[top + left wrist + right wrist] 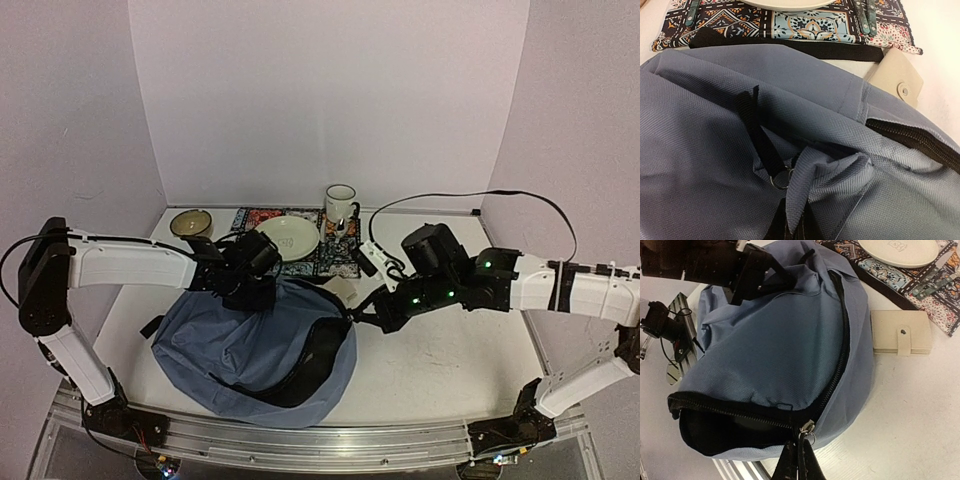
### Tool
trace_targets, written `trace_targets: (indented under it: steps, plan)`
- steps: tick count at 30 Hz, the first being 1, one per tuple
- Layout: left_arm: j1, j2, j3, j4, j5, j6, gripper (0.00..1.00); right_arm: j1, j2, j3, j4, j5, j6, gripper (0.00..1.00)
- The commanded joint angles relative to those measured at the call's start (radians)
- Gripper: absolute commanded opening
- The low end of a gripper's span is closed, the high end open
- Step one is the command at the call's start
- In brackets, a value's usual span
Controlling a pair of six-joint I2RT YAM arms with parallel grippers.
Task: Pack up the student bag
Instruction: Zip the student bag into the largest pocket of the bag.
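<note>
On the near left part of the table point(450, 365), the student bag point(250, 350) lies slumped, its zipper point(842, 340) partly undone with a dark mouth at one end. The left gripper point(250, 288) is clamped on a fold of fabric at the bag's top and the right gripper point(796, 462) is clamped on the zipper pull point(808, 427), so the step in hand appears to be opening the bag. The next move likely calls for drawing the pull along the track against the left brace; a cream wallet point(900, 332) lies just beside the bag.
</note>
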State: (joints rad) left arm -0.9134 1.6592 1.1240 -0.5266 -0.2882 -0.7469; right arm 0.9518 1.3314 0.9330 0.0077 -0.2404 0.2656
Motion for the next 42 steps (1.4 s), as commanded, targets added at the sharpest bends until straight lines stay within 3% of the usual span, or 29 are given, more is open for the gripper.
trace_targets:
  steps: [1, 8, 12, 18, 24, 42]
  plan:
    - [0.033, -0.026, -0.015, -0.103, -0.115, -0.053, 0.05, 0.018, -0.061, -0.03, 0.021, -0.113, 0.016, 0.0]
    - [-0.068, -0.135, 0.075, -0.089, -0.073, 0.067, 0.49, 0.018, -0.039, -0.024, 0.054, -0.072, -0.015, 0.0]
    - [-0.072, -0.158, 0.112, -0.072, 0.02, 0.082, 0.58, 0.019, -0.016, -0.009, 0.06, -0.033, -0.016, 0.0]
    - [-0.077, -0.146, 0.115, 0.035, 0.19, 0.046, 0.6, 0.019, 0.014, -0.003, 0.09, -0.046, -0.029, 0.0]
    - [-0.134, -0.173, 0.051, 0.24, 0.36, 0.019, 0.61, 0.019, 0.043, -0.014, 0.106, -0.037, -0.023, 0.0]
    - [-0.17, -0.172, -0.155, 0.541, 0.532, -0.155, 0.56, 0.026, 0.098, -0.06, 0.19, -0.104, -0.042, 0.06]
